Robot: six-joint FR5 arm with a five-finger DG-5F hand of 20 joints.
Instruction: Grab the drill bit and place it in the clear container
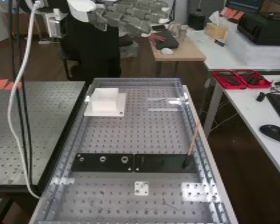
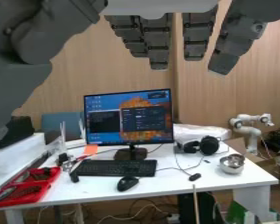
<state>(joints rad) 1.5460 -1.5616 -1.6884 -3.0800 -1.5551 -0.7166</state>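
Note:
High above the bench's far end, the hand (image 1: 127, 16) is held with its fingers extended and nothing in them. In the wrist view the hand (image 2: 158, 42) has its fingers spread and hanging, the thumb large in front. Two black plates (image 1: 165, 162) lie across the perforated bench; the left one has several small round fittings (image 1: 103, 159). Which of these, if any, is the drill bit I cannot tell. A see-through shape (image 1: 164, 104) with bright edges, possibly the clear container, rests at the bench's far right.
A white block (image 1: 105, 99) sits on a white base at the far left. A thin tan stick (image 1: 194, 137) rises from the right black plate. Beside the bench is a white desk (image 1: 247, 107) with red trays (image 1: 238, 79), a mouse and a keyboard. A white cable (image 1: 16, 115) hangs at left.

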